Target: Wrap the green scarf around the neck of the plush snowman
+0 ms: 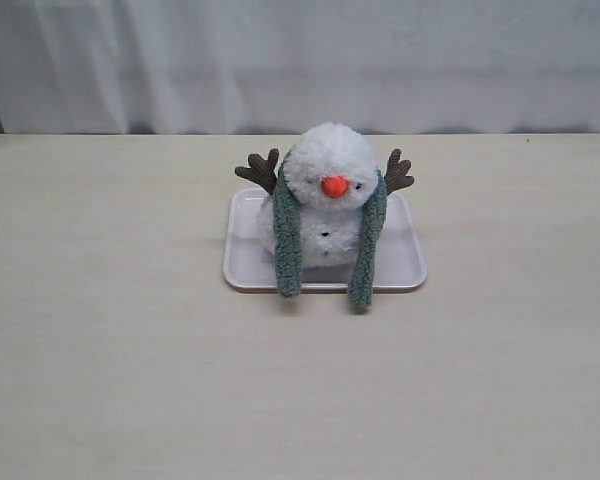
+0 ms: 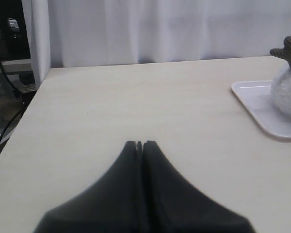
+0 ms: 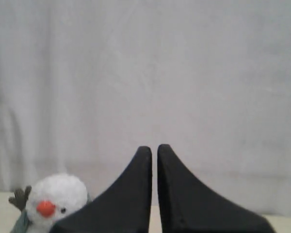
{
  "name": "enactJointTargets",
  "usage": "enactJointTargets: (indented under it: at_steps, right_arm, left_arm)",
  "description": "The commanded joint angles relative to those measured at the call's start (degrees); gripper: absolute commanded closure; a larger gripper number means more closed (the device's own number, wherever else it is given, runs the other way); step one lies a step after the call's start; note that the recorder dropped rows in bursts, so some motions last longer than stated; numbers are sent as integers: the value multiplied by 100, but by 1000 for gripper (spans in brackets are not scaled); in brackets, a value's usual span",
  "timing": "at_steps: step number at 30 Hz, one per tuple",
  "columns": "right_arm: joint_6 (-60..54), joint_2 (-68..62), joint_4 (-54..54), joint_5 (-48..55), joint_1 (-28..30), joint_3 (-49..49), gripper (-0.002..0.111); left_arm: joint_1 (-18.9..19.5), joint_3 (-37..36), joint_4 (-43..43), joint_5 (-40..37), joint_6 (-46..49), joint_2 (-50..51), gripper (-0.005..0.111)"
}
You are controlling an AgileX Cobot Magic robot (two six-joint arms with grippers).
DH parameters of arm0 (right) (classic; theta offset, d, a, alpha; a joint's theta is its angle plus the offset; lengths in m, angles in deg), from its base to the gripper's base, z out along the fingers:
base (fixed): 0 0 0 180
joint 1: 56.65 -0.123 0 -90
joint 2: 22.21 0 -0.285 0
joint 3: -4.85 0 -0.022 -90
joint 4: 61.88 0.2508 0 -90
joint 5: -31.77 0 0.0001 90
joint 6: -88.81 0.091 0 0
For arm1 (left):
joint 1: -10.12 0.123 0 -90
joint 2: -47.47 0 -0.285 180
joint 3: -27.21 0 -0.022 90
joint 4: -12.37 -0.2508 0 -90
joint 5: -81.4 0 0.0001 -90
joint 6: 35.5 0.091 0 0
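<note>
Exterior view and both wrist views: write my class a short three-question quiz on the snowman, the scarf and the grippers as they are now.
1. True or false: the green scarf passes behind the plush snowman, and its two ends hang down in front, uncrossed.
2. Multiple choice: what is the snowman sitting on? A. a wicker basket. B. a white tray. C. a folded towel.
3. Fill in the missing word: the left gripper and the right gripper hold nothing, and the jaws of both are ____.

Key: 1 true; 2 B; 3 shut.
</note>
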Motion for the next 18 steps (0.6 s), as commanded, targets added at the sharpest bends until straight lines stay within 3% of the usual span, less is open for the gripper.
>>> enactJointTargets:
  at_steps: [1,11,18]
  right_arm:
    - [-82,26,-11,241,145,-689,104]
    - [-82,26,-80,2326,183,-689,104]
    - [47,26,-80,2330,183,-689,104]
  left_arm:
    - [12,-14,-1,55,0,-10,107]
    - [12,-14,-1,55,0,-10,107]
    - [12,-14,-1,55,0,-10,107]
